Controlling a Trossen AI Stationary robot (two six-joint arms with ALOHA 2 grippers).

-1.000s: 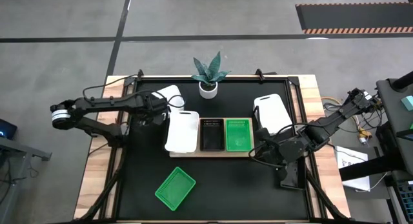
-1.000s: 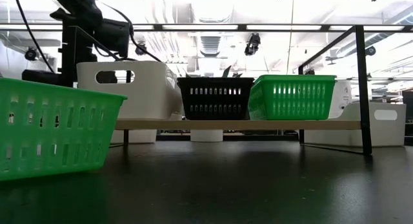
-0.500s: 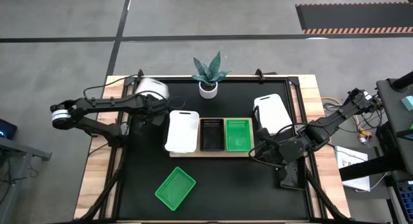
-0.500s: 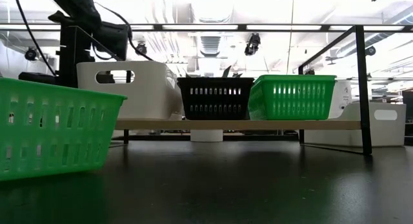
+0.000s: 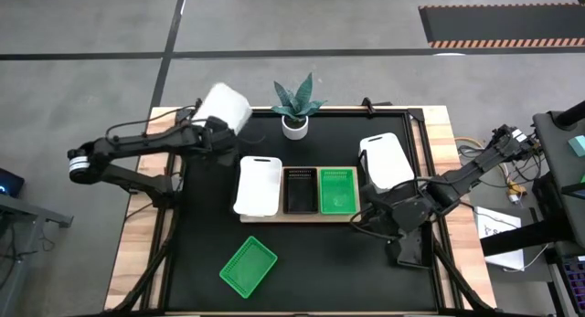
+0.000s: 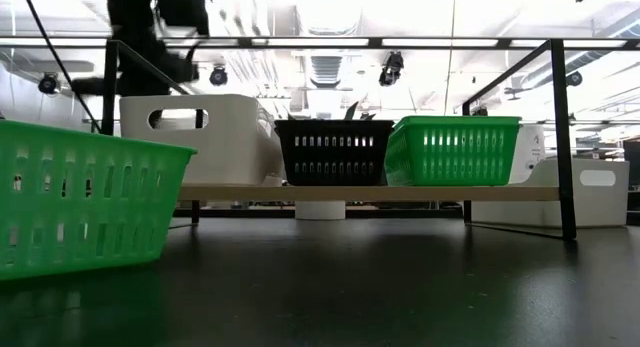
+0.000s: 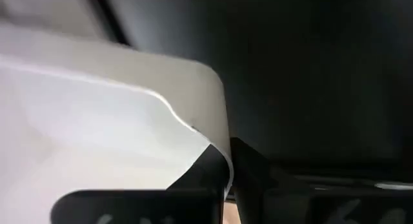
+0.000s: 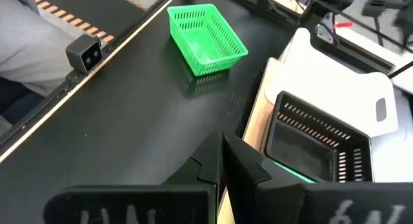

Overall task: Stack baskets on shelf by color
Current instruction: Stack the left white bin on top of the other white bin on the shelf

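On the desk's far left corner, a white basket [image 5: 222, 106] is held aloft, pinched by the left gripper [image 5: 209, 127] (right gripper [image 5: 372, 218] closed, idle); stacking on the shelf's [image 5: 297, 216] white one [image 5: 258, 184] is called for.

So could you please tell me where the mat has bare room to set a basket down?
The mat is bare between the loose green basket and the right gripper, and in front of the shelf. The shelf itself is crowded: white basket, black basket, green basket.
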